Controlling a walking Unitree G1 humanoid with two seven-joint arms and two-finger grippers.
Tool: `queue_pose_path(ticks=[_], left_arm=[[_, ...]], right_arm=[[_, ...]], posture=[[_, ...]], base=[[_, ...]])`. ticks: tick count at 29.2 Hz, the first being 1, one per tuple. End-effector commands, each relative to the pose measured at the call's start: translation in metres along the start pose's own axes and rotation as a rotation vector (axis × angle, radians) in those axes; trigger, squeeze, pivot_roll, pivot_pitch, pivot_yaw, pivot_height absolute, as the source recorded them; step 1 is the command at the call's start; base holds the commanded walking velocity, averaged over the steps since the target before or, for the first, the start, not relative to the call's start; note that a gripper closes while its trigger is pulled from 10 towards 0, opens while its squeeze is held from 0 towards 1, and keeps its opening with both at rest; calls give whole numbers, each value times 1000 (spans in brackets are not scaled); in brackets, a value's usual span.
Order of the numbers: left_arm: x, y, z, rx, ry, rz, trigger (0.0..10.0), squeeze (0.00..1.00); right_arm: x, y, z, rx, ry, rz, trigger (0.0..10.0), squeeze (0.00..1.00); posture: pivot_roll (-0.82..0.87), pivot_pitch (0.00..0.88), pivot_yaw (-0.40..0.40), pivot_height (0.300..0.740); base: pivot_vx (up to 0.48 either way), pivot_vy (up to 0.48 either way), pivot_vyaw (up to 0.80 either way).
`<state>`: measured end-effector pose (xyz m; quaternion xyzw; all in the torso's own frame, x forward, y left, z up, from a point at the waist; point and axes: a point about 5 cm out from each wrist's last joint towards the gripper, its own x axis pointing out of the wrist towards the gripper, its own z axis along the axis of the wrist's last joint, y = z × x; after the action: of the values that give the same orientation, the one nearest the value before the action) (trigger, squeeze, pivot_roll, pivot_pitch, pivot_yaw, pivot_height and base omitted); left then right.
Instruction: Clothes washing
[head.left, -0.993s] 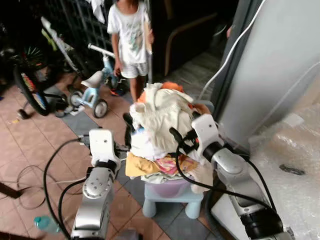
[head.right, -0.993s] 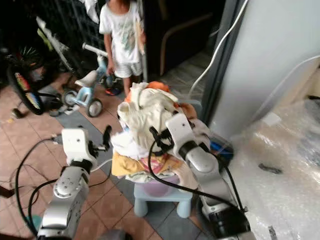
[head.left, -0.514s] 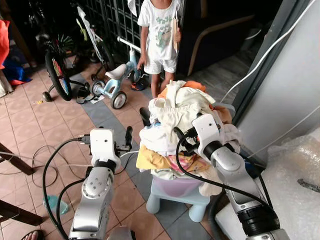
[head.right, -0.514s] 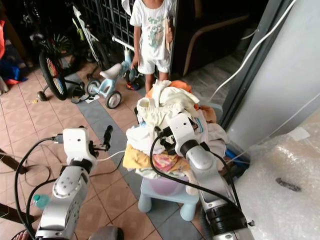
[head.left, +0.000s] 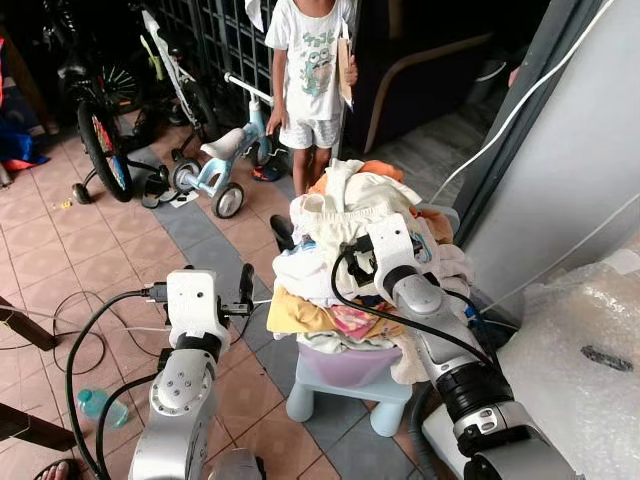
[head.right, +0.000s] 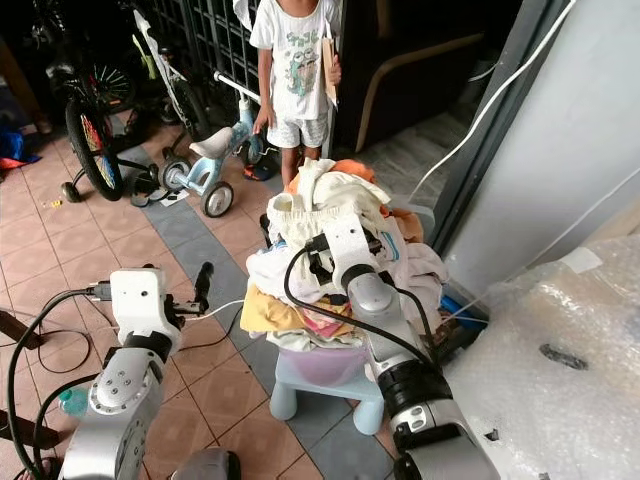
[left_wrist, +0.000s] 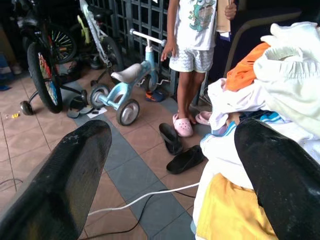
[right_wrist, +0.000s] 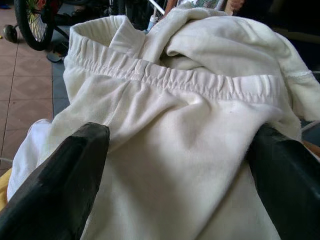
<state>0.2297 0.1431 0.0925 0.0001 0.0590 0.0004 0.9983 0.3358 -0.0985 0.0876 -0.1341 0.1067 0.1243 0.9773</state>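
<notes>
Left pincer (head.left: 243, 290) is up at the left side of the laundry heap with its fingers spread wide and nothing between them; in its wrist view one finger (left_wrist: 280, 170) sits right by the yellow cloth (left_wrist: 235, 212) at the pile's edge. Right pincer (right_wrist: 175, 165) is pushed against the front of the cream trousers (right_wrist: 175, 130), fingers wide apart either side of the fabric just under the elastic waistband, not pinching it.

The clothes pile (head.left: 350, 240) is stacked way over the top of a lilac basin (head.left: 345, 365), which sits on a small pale blue stool (head.left: 335, 395) on the tiled floor (head.left: 60, 250).

Further back there's a pair of dark sandals (left_wrist: 180, 150), a blue balance bike (head.left: 225, 165), a bigger bicycle (head.left: 95, 125), and a person (head.left: 315, 75) in a white printed shirt.
</notes>
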Motion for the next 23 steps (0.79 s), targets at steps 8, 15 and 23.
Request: queue_pose_path(ticks=[8, 15, 23], left_arm=[[-11, 3, 3, 1, 30, 4, 10000, 0], [-9, 3, 2, 12, 36, -1, 10000, 0], [-1, 3, 4, 12, 25, 7, 10000, 0]], right_arm=[[15, -11, -10, 109, 109, -97, 0, 0], [13, -10, -25, 151, 159, -89, 0, 0], [14, -1, -30, 171, 182, -42, 0, 0]], posture=[[145, 66, -38, 740], [144, 33, -37, 740], [138, 4, -44, 740]], base=[[0, 0, 0], [0, 0, 0], [0, 0, 0]])
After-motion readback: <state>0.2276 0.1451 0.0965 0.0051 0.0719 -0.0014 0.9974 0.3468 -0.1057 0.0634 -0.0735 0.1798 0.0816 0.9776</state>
